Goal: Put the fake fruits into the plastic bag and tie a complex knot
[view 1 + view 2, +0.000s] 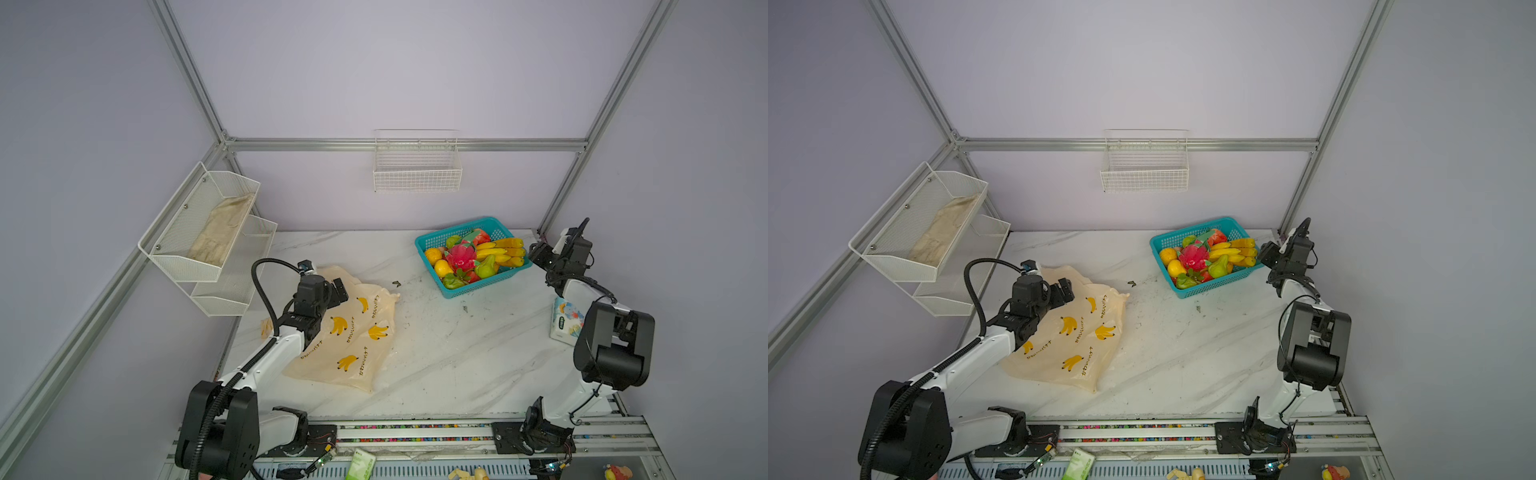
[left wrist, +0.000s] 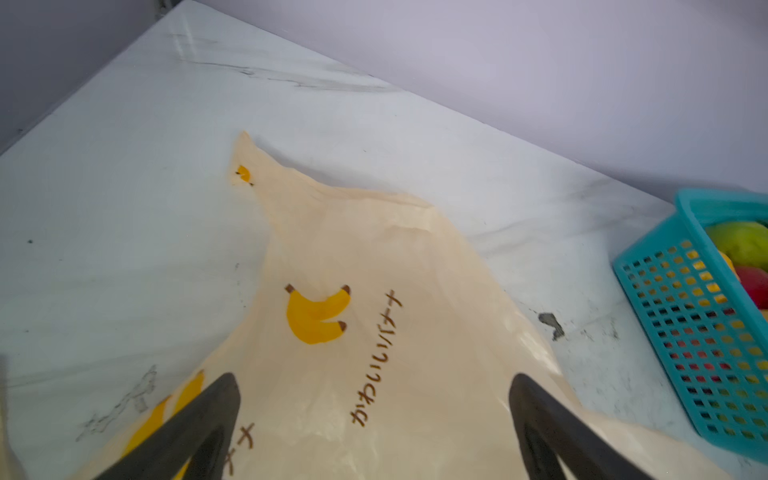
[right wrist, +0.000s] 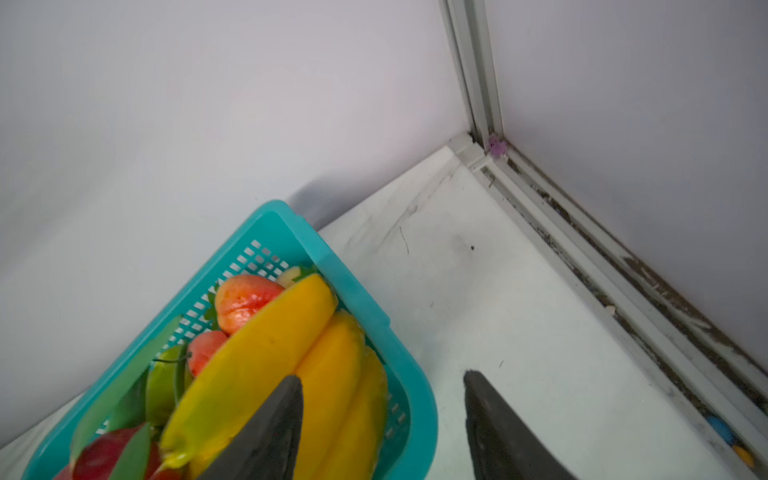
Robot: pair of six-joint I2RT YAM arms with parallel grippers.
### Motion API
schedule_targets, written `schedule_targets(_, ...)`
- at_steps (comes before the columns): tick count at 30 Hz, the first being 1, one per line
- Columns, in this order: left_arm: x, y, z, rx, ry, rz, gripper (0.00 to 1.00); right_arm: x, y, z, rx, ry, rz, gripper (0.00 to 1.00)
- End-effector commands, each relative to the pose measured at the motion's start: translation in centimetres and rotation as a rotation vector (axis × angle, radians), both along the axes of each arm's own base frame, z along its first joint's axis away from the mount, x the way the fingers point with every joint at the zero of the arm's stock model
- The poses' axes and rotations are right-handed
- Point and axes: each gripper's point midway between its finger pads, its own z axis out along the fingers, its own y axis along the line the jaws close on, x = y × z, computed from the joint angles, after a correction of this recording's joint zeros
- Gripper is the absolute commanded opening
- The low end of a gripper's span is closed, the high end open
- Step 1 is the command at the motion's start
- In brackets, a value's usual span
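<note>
Plastic bag [image 1: 353,345] lies flat at 8 o'clock, left claw [image 2: 374,382] and right claw [image 3: 380,378] gaping empty; fake fruits [image 1: 461,255] might skid off.

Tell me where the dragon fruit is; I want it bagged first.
In both top views the dragon fruit sits in the basket, far right of the table, between an orange and the bananas.

Thin cream see-through bag [image 1: 353,332] with yellow banana prints and dark Japanese lettering, lying flat and a bit wrinkled on the left of the table [image 1: 457,353]. Glossy toy fruits [image 1: 473,257] all heaped in the teal basket [image 1: 482,286] back right: pink dragon fruit [image 1: 461,255] mid-pile, bananas [image 1: 503,249] alongside.
</note>
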Motion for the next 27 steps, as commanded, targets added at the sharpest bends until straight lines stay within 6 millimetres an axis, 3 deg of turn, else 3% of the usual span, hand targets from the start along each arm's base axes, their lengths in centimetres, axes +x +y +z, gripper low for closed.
schedule_targets(1,2.1,3.2,2.6,-0.017,-0.051,0.107,1.00,-0.5,1.4,4.0,-0.038,-0.120,-0.029,0.65)
schedule_targets(5,2.1,5.1,0.3,0.026,0.043,0.113,1.00,-1.3,5.9,5.1,-0.060,-0.149,0.030,0.65)
schedule_targets(8,1.8,4.7,-1.4,0.075,0.121,0.001,1.00,-1.8,9.5,5.5,-0.058,-0.152,0.099,0.65)
schedule_targets(14,0.4,6.2,-3.6,0.174,0.233,-0.052,1.00,-2.7,14.1,6.1,-0.075,-0.142,0.197,0.64)
schedule_targets(15,0.6,6.3,-4.8,0.172,0.273,-0.058,1.00,-2.7,14.6,6.2,-0.077,-0.142,0.208,0.64)
schedule_targets(21,1.5,5.3,-5.9,0.134,0.312,-0.168,0.98,-3.0,16.0,5.9,-0.092,-0.131,0.229,0.63)
schedule_targets(27,1.7,2.5,-6.1,-0.007,0.260,-0.270,0.73,-3.6,15.7,6.5,-0.102,-0.151,0.214,0.63)
